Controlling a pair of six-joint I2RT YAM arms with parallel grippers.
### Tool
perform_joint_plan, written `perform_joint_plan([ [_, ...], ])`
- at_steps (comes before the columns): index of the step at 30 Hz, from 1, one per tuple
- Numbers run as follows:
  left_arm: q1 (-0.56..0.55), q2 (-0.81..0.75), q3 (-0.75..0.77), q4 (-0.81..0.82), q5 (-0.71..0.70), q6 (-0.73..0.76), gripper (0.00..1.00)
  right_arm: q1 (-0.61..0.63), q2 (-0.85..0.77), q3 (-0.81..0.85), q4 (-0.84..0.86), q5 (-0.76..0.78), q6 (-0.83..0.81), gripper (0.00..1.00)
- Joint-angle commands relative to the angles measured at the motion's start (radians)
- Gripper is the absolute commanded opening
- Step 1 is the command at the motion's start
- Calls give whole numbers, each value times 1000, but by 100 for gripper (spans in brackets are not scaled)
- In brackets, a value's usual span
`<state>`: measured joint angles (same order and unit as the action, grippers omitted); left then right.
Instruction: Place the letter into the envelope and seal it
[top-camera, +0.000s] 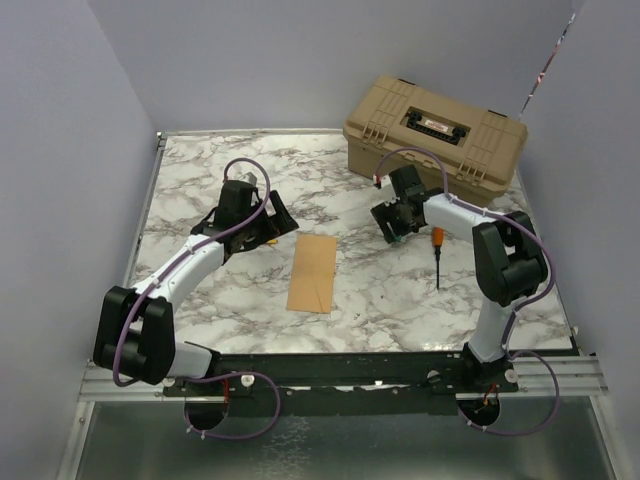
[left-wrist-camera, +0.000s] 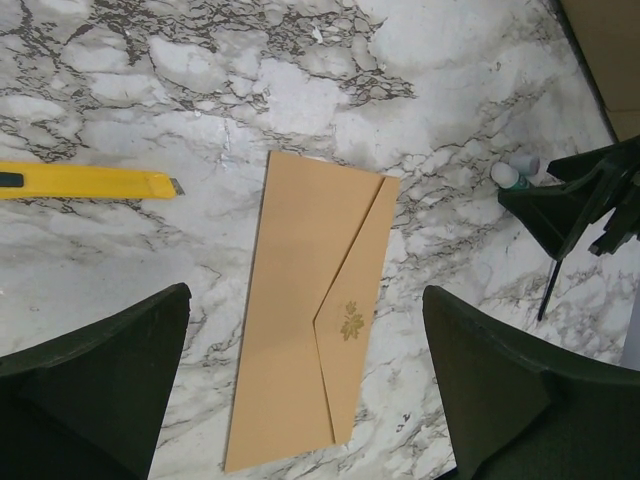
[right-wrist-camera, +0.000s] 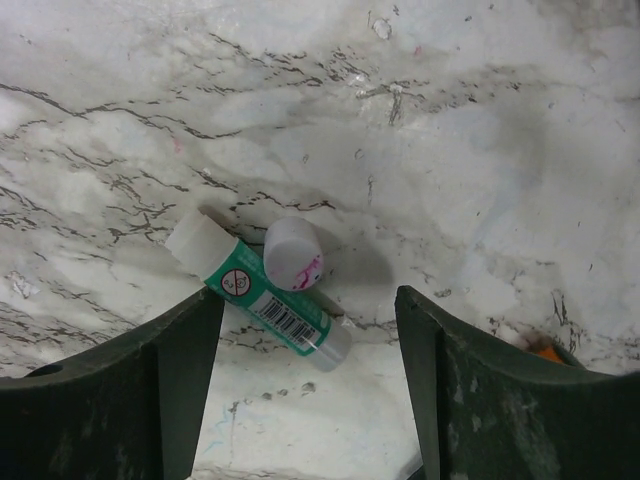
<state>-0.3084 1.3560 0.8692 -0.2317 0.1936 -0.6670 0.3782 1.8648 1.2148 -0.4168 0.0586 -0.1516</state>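
Left pincer agape, envelope flat just beyond it.

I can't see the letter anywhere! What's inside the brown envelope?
The envelope lies flat, flap folded over, so its inside is hidden. No letter shows on the table; it may be inside.

Seen on left arm and right arm: white shells, black joints. A purple cable loops along each. The fingers are black, scuffed wedges.
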Motion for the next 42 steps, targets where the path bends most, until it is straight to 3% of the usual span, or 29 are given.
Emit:
perform_joint_plan([
  [1,10,22,30,-20,-11,24,99,-23,50,57,-76,-125,-132,70],
  [10,23,42,46,-21,-4,26,99,-25,29,54,-203,-261,-218,57],
  [26,35,55,50,-20,29,29,99,-25,5,-8,-229,-169,-247,44],
  [27,35,55,50,-20,32,29,99,-25,6,-8,-230,-176,-250,38],
  [29,35,55,50,-21,41,27,99,-24,10,-2,-228,-183,-245,17],
  [31,35,58,55,-18,63,29,99,-24,9,11,-225,-199,-229,4],
  [38,37,58,167,-23,243,210,99,-24,-164,17,-179,-373,-212,1],
  [42,35,32,220,34,378,223,99,-24,-276,57,-96,-562,-112,1],
])
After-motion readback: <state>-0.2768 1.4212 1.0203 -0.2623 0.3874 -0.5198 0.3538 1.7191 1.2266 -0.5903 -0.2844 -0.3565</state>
